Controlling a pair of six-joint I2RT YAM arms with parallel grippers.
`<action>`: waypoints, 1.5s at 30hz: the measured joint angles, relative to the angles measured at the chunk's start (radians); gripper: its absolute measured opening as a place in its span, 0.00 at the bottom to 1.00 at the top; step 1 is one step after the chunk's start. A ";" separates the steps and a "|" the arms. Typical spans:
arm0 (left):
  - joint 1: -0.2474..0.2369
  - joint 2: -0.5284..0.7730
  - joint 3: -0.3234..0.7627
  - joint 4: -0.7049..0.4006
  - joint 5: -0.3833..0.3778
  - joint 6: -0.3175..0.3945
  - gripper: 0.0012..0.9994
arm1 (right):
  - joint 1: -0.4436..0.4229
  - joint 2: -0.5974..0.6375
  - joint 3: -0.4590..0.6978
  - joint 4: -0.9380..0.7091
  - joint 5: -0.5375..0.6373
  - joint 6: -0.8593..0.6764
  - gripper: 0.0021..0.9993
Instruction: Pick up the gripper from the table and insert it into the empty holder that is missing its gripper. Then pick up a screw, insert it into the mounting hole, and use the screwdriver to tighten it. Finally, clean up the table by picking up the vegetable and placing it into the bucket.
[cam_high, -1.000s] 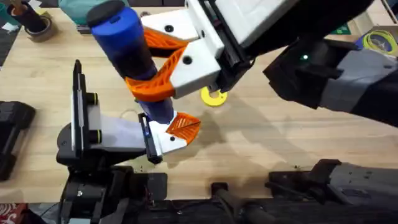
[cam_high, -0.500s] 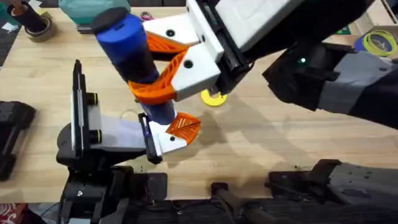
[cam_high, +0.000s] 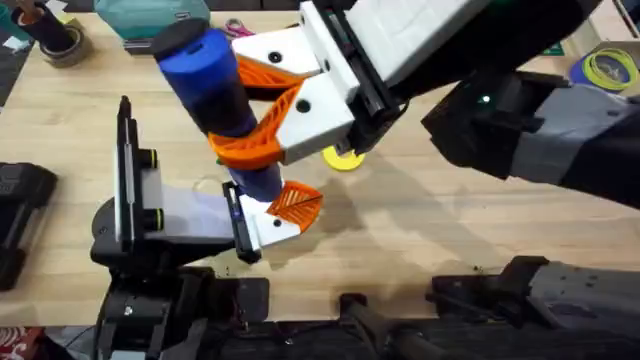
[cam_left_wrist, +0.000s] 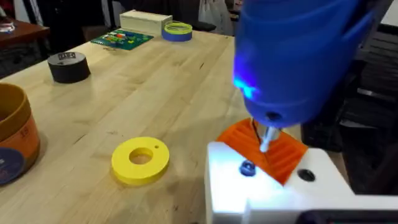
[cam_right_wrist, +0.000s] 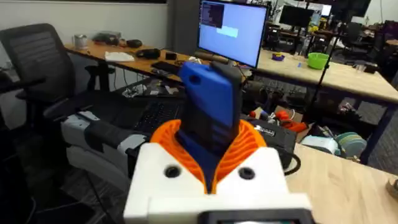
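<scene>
Screwdriver (cam_high: 215, 95) slightly shifted, right claw (cam_high: 262, 105) tilted

Robotics lab / office workspace. Light wooden butcher-block tabletop (cam_high: 420, 230) w/ black-and-white robot arm hardware on it. Bench clutter typical of a lab: black tape roll (cam_left_wrist: 69, 66), blue-and-yellow tape roll (cam_left_wrist: 177, 30), green circuit-board-like mat (cam_left_wrist: 120, 38), flat yellow plastic ring disc (cam_left_wrist: 140, 160). Right wrist view looks out into the room: lit computer monitor (cam_right_wrist: 231, 31) on long wooden desks (cam_right_wrist: 348, 74) w/ keyboard and small items, dark office chair (cam_right_wrist: 37, 56), lime-green bowl (cam_right_wrist: 318, 60), cables hanging under desks. More desks and screens further back, so open-plan lab/office, not a home or shop.
</scene>
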 joint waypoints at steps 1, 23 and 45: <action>0.000 0.000 0.000 0.000 0.000 0.000 0.01 | 0.000 0.002 0.000 0.003 0.000 0.000 0.02; 0.000 0.000 0.000 0.000 0.000 0.000 0.01 | 0.000 0.028 -0.002 0.006 0.004 -0.011 0.02; 0.000 0.000 0.000 0.000 0.000 0.000 0.01 | 0.000 0.028 -0.002 0.006 0.004 -0.018 0.02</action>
